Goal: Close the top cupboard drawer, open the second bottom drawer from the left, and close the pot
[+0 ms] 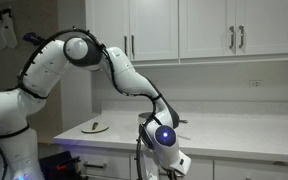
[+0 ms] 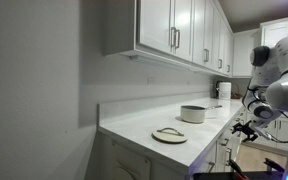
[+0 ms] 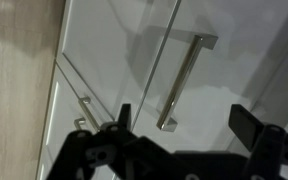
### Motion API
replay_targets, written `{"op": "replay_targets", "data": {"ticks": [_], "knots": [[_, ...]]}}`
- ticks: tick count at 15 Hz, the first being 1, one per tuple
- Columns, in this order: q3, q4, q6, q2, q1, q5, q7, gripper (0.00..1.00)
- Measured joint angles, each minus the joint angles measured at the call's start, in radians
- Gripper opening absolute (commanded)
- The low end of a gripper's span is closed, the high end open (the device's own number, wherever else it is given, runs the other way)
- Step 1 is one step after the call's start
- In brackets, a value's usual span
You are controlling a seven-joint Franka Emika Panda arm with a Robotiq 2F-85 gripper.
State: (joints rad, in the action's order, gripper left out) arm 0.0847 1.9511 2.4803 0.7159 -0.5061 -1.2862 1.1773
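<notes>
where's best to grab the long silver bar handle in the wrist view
Take the silver bar handle at mid-length, between its two end posts. Come straight at the white front with the open gripper turned so the jaws span the bar's thin width. The posts hold the bar off the front, probably leaving room behind for a finger.

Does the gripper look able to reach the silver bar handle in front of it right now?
Probably yes. In the wrist view the gripper is open and the silver bar handle lies straight ahead, roughly centred between its fingers, with nothing showing between them.
</notes>
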Motion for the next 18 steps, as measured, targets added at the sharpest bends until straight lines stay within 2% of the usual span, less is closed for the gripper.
{"op": "replay_targets", "data": {"ticks": [6, 18], "knots": [[0.005, -0.074, -0.030, 0.073, 0.015, -0.088, 0.054, 1.00], [0.019, -0.180, -0.039, 0.205, 0.031, -0.119, 0.078, 1.00]]}}
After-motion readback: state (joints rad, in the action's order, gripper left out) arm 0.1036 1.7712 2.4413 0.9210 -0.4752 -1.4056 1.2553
